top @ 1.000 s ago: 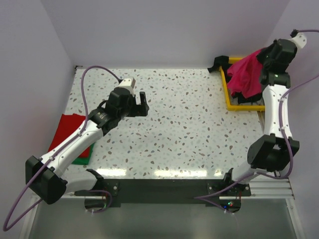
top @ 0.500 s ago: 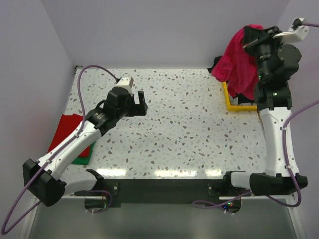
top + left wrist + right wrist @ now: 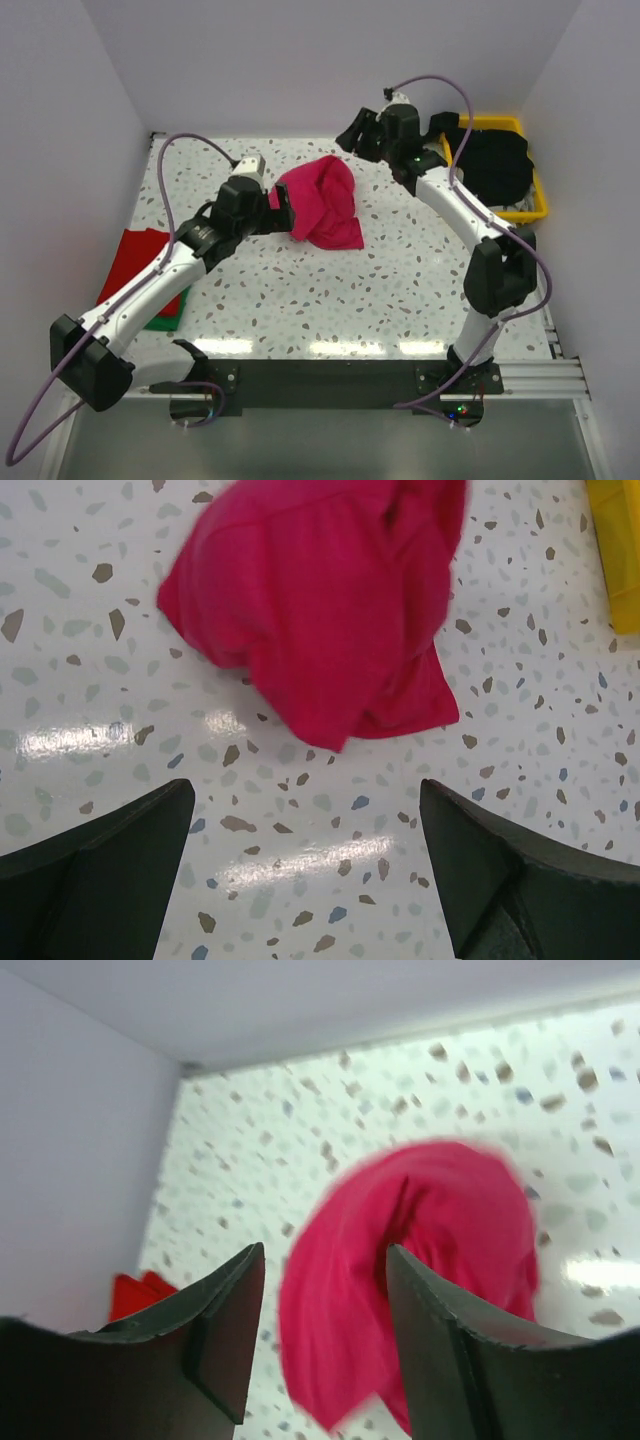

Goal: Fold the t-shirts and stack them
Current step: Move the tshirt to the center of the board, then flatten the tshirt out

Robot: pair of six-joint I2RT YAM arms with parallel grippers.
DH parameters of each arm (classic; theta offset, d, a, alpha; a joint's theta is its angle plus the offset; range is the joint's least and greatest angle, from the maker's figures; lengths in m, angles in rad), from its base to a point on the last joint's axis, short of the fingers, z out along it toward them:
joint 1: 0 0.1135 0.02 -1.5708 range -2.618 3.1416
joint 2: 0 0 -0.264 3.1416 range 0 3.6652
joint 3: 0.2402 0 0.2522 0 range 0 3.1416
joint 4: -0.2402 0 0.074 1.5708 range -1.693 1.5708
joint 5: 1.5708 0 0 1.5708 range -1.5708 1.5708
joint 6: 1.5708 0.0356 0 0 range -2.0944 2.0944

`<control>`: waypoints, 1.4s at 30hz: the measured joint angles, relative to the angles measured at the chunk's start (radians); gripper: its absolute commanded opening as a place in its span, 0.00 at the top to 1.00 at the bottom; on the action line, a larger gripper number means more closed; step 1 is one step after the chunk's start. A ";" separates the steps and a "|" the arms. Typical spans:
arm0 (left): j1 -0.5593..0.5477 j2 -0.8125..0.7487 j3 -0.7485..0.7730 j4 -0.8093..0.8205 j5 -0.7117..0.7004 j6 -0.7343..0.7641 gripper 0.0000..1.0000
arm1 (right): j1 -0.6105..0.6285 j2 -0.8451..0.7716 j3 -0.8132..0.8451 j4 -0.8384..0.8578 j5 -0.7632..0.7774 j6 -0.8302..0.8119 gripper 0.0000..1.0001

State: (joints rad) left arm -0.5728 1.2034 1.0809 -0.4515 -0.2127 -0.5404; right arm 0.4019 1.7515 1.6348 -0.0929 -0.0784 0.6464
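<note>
A crumpled magenta-pink t-shirt (image 3: 327,205) sits in a heap on the speckled table's middle, free of both grippers. My left gripper (image 3: 284,212) is open right at its left edge; in the left wrist view the shirt (image 3: 320,600) is just beyond the wide-apart fingers (image 3: 100,870). My right gripper (image 3: 353,136) hovers open above and behind the heap, and its view looks down between the spread fingers at the blurred shirt (image 3: 430,1250). Black t-shirts (image 3: 495,165) fill the yellow tray. A red t-shirt (image 3: 140,260) lies folded on a green one (image 3: 162,322) at the left edge.
The yellow plastic tray (image 3: 541,206) stands at the back right corner, its edge also in the left wrist view (image 3: 620,560). White walls close the table at the back and both sides. The left arm's purple cable (image 3: 190,140) arcs over the back left.
The right arm swung the magenta shirt out of the tray and left over the table, then opened and let it go; it now sits by the left gripper. The left arm barely moved.
</note>
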 measured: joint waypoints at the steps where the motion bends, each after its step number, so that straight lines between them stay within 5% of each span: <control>1: 0.000 0.007 -0.008 0.006 0.000 -0.005 0.00 | -0.002 0.030 -0.010 -0.023 -0.004 0.001 0.41; 9: 0.001 0.104 -0.091 0.060 0.009 -0.071 0.01 | -0.005 -0.032 -0.284 -0.060 0.017 -0.019 0.40; 16: 0.021 0.311 -0.077 0.114 0.005 -0.138 0.12 | -0.005 -0.084 -0.498 0.008 0.000 -0.017 0.51; 24: 0.163 0.476 -0.070 0.232 0.027 -0.236 0.20 | -0.005 -0.084 -0.599 0.060 -0.046 0.002 0.55; 32: 0.182 0.578 -0.066 0.351 0.072 -0.265 0.33 | -0.005 -0.082 -0.611 0.098 -0.056 0.009 0.56; 35: 0.182 0.603 -0.058 0.361 0.077 -0.275 0.46 | -0.005 -0.080 -0.611 0.109 -0.058 0.010 0.56; 42: 0.182 0.615 -0.051 0.367 0.078 -0.290 0.96 | -0.005 -0.041 -0.611 0.121 -0.072 0.010 0.56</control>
State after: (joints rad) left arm -0.3904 1.8187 1.0298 -0.0849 -0.1345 -0.8303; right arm 0.3973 1.7103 1.0237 0.0284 -0.1501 0.6567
